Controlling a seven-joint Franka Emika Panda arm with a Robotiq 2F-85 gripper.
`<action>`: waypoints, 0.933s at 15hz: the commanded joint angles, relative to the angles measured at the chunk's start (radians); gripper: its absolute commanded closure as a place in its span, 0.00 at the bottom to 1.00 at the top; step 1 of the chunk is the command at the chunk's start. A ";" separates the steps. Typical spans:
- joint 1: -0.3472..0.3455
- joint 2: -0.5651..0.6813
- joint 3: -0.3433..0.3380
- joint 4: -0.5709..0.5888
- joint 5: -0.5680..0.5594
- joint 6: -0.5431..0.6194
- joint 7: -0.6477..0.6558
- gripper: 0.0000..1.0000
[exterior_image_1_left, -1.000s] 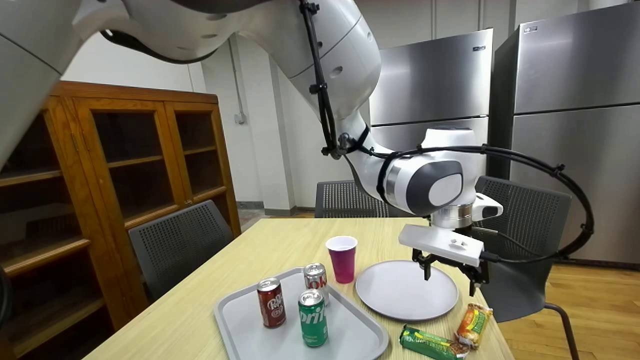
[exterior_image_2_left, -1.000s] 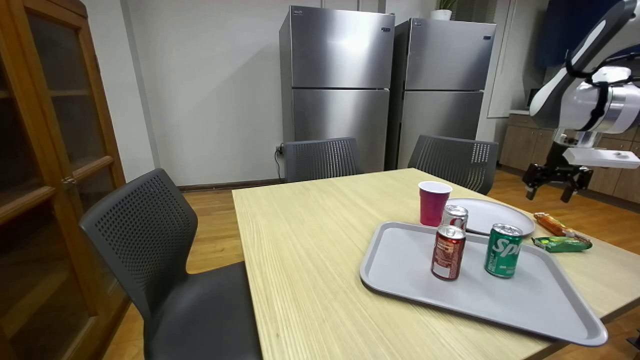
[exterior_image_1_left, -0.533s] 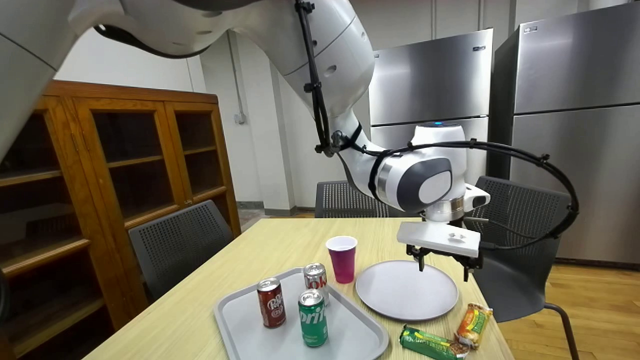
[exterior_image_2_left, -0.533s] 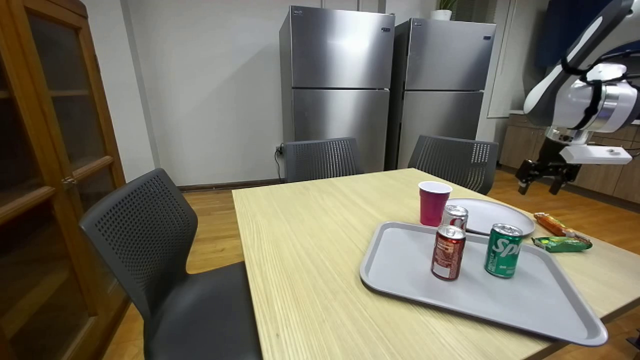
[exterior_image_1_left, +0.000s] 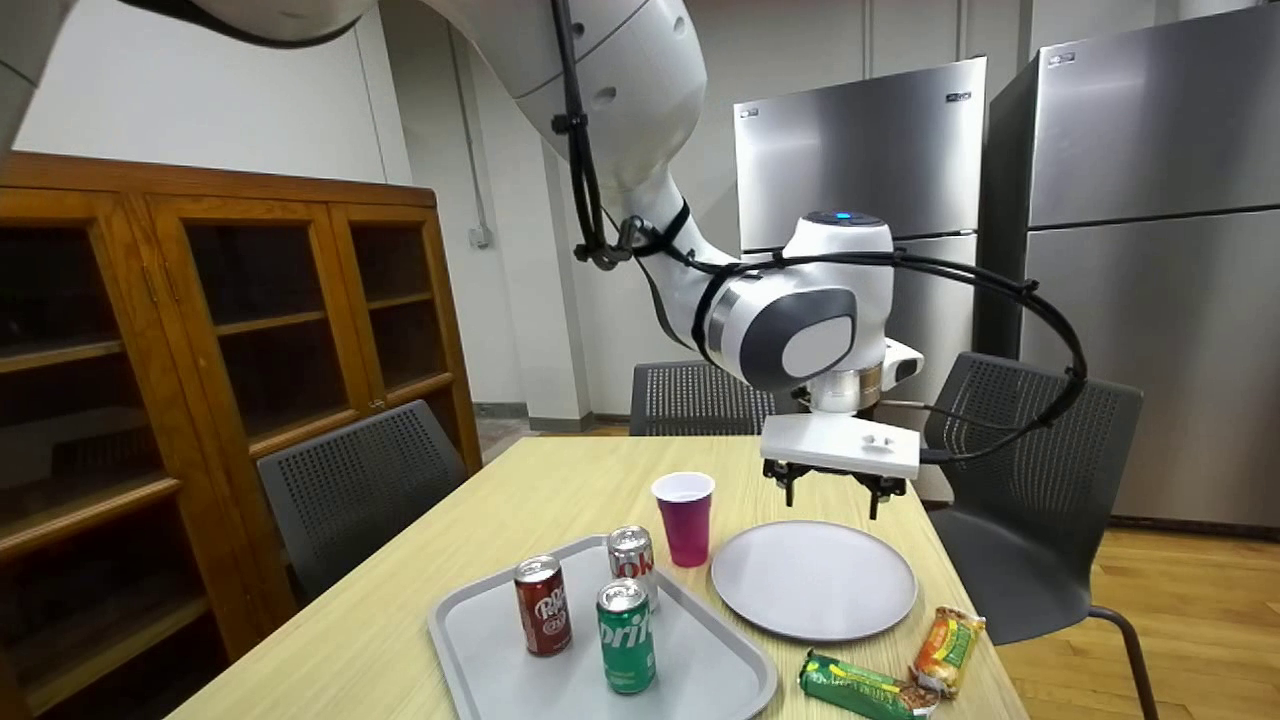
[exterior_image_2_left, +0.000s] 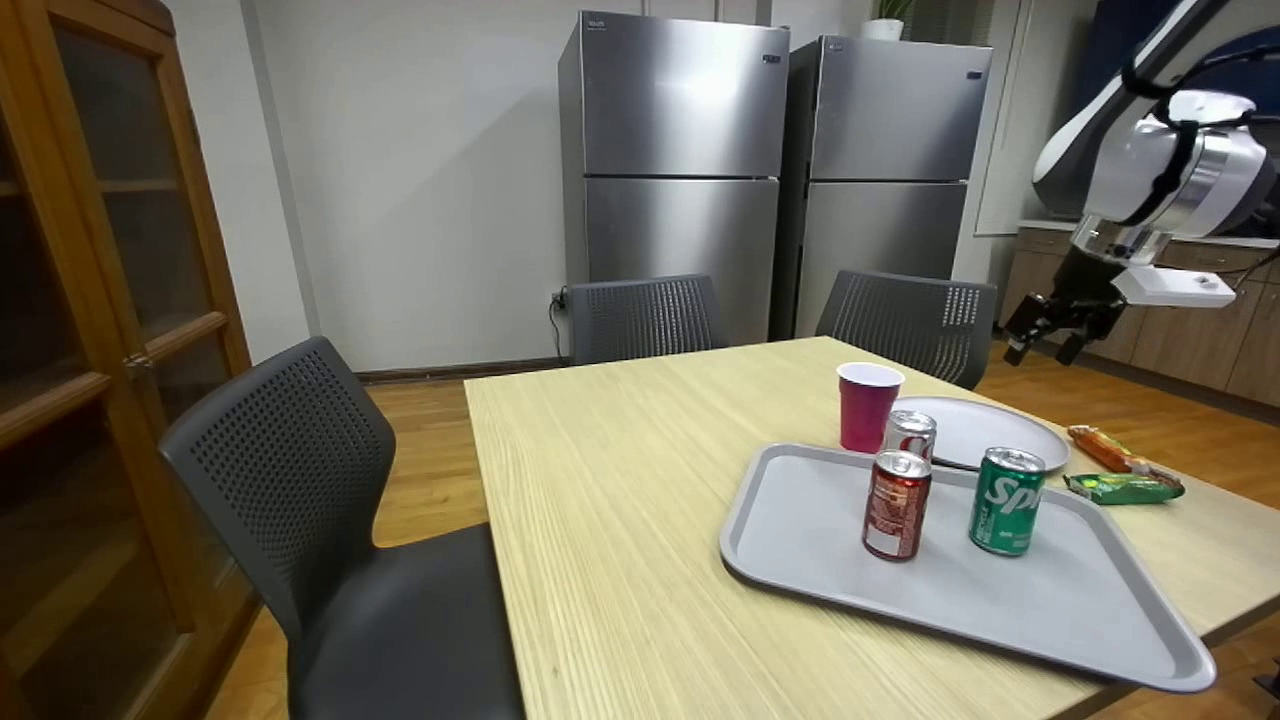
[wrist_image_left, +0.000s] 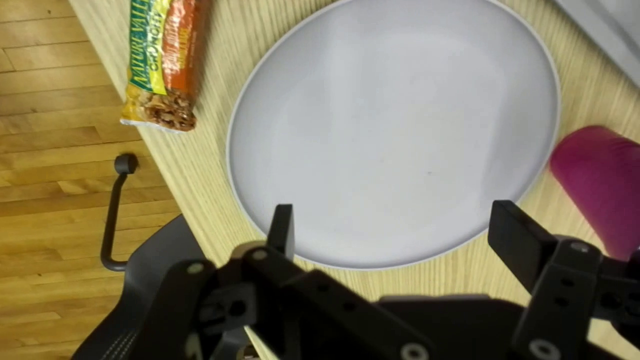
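One wrapper (wrist_image_left: 166, 55) beside the plate (wrist_image_left: 395, 130) reads "Nature Valley".

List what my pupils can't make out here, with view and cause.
Plate: part of its rim, hidden behind the silver can in an exterior view.
Purple cup: inside bottom, hidden by its own wall in both exterior views.
Orange bar: far end, cut off by the wrist view's top edge.
Green can: fine print, too small in both exterior views.

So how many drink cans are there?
3, on the grey rectangular tray. In an exterior view: dark-red metal can left, green metal can in front, silver metal can behind, nearest the tapered magenta cup.
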 joint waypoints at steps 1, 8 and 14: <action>-0.025 -0.090 0.046 -0.096 0.075 -0.002 -0.127 0.00; 0.061 -0.187 0.016 -0.242 0.117 0.025 -0.223 0.00; 0.194 -0.265 -0.069 -0.354 0.078 0.057 -0.189 0.00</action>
